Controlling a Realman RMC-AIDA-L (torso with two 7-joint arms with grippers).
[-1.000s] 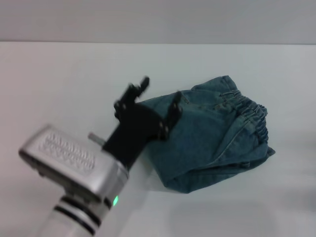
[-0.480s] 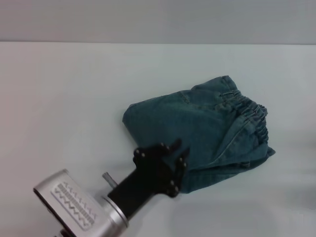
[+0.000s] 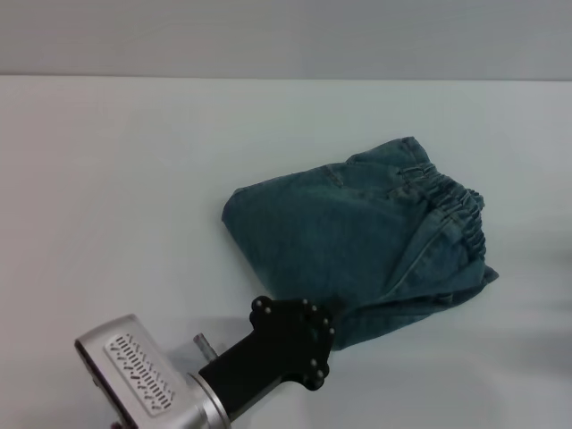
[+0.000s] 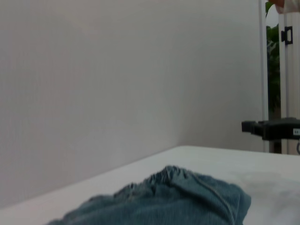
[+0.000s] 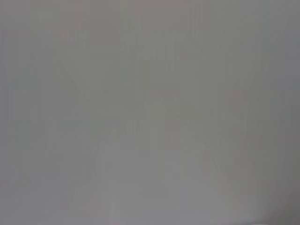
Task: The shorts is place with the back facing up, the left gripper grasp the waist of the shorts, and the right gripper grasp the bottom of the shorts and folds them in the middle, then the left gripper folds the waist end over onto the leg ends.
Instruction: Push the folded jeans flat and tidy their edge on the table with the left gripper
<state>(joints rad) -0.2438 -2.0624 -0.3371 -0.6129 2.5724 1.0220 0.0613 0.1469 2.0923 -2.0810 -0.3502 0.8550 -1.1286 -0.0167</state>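
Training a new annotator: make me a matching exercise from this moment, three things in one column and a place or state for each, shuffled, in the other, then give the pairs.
Column one:
1. the shorts
2. the waist of the shorts
3. the left gripper

Column two:
A. low in the head view, at the near edge of the folded denim
B. folded into a compact bundle on the white table
C. ruffled band lying on top at the bundle's right end

Pairs: 1-B, 2-C, 3-A
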